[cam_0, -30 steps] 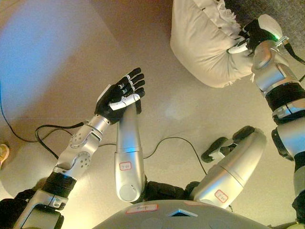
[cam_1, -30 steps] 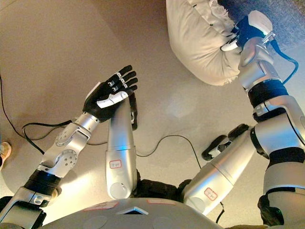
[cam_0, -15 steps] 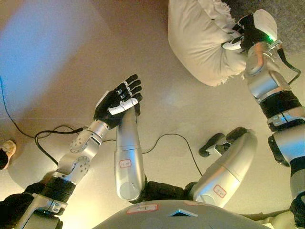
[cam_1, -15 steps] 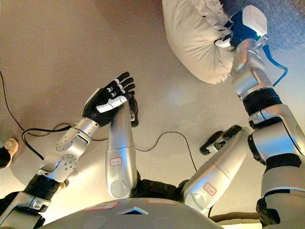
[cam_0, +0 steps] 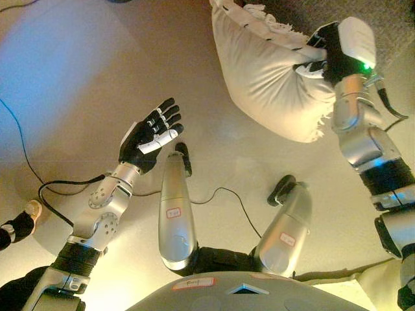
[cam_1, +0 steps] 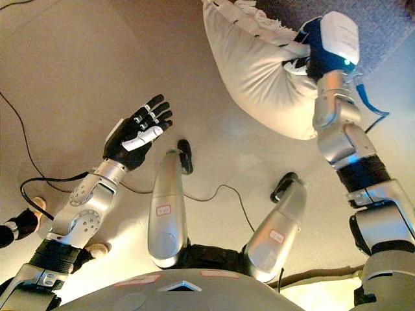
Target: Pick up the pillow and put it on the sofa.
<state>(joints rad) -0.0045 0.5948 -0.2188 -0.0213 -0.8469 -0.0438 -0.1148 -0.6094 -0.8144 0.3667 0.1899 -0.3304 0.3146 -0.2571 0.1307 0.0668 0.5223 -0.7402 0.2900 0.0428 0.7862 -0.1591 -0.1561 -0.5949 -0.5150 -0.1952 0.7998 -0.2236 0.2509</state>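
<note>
A cream pillow (cam_0: 259, 71) with a frilled edge hangs off the floor at the upper right, next to the dark grey sofa (cam_0: 389, 19) in the top right corner. My right hand (cam_0: 322, 55) is shut on the pillow's right edge, fingers dug into the cloth. Over the bare floor at centre left, my left hand (cam_0: 150, 135) is raised with its fingers spread, holding nothing, well apart from the pillow.
The beige floor (cam_0: 84, 71) spreads across the left and middle. A person's shoe (cam_0: 29, 210) and dark cuff show at the left edge, near my left arm.
The whole view has shifted as the camera moved. My right hand has lifted the pillow higher and nearer the sofa. The left hand stays open and has drifted slightly left.
</note>
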